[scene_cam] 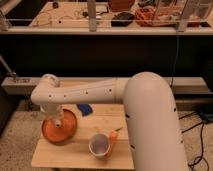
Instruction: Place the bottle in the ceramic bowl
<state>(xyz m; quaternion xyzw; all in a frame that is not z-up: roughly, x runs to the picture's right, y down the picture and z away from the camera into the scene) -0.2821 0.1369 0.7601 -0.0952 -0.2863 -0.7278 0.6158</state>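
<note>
The ceramic bowl [49, 132] is a wide, shallow orange dish on the left part of the small wooden table [75, 156]. My white arm reaches in from the right and bends down at its left end. My gripper [58, 120] hangs straight down over the middle of the bowl, well above its floor. I cannot make out the bottle; the wrist and gripper hide whatever is there.
A cup with a white inside [100, 145] stands at the table's front middle, with a small orange carrot-like object [114, 138] beside it on the right. A small blue object [85, 109] lies at the back, right of the bowl. A dark counter runs behind.
</note>
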